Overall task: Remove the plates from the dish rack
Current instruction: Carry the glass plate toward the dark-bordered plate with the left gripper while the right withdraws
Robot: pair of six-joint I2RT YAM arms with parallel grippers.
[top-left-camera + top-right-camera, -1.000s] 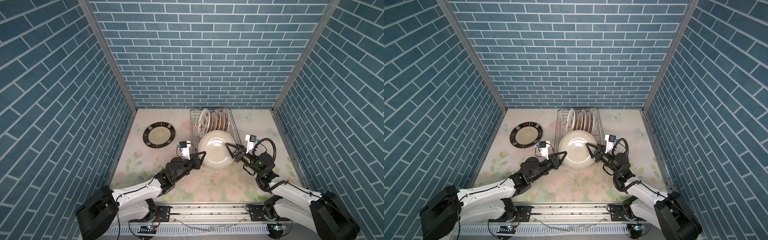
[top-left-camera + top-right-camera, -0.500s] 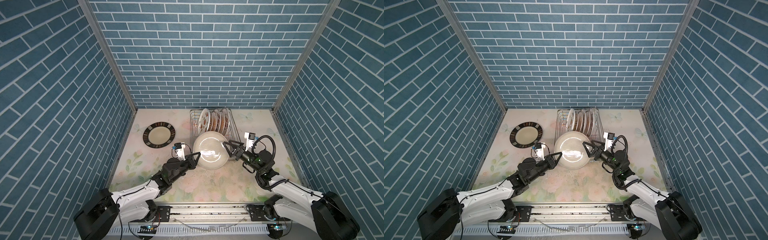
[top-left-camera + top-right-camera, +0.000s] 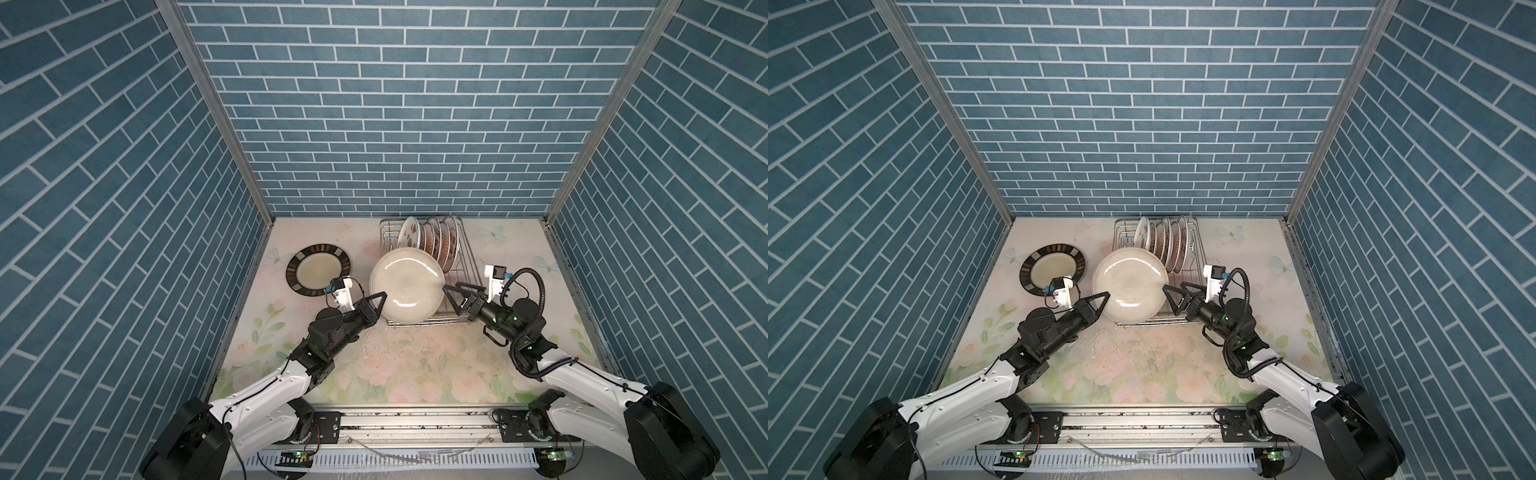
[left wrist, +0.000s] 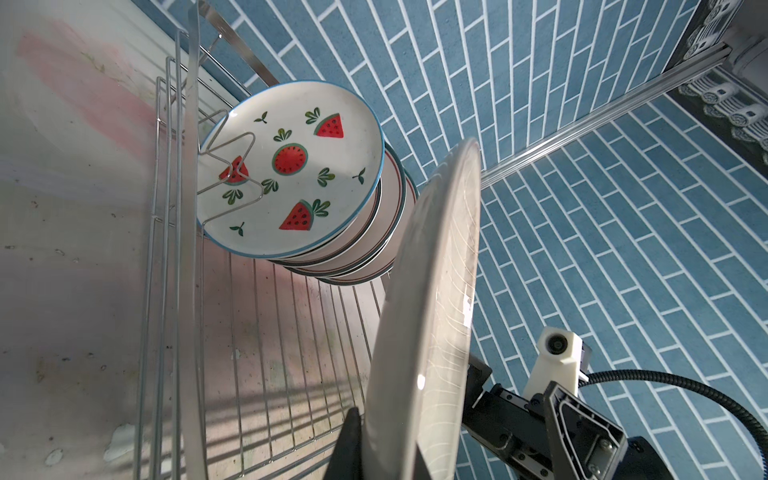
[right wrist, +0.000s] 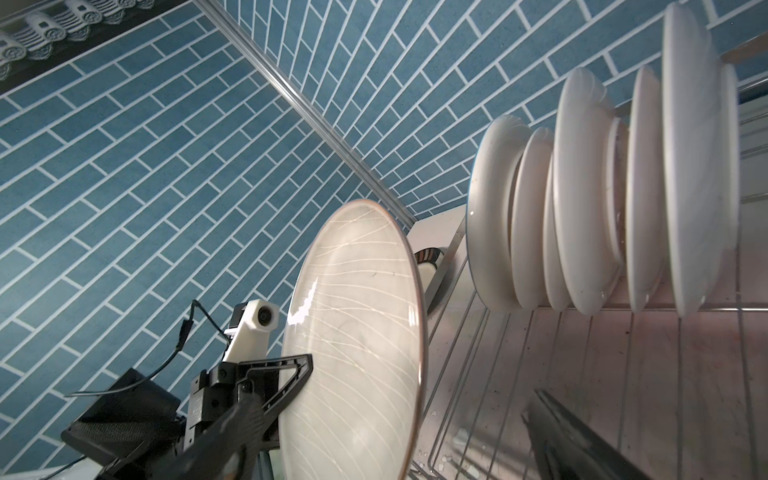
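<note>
Gripping the pale plate [image 3: 407, 289] by its left rim, the left gripper [image 3: 380, 301] bears it alone, the right gripper [image 3: 451, 298] jaws spread just beside its right edge.

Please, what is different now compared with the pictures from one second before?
The right hand let go of the large cream plate and now stands open, apart from its edge. The left hand, shut on the opposite edge, carried the plate a little to the left. Unchanged: the dish rack, the row of plates standing in it, and the dark-rimmed plate lying flat to its left.
</note>
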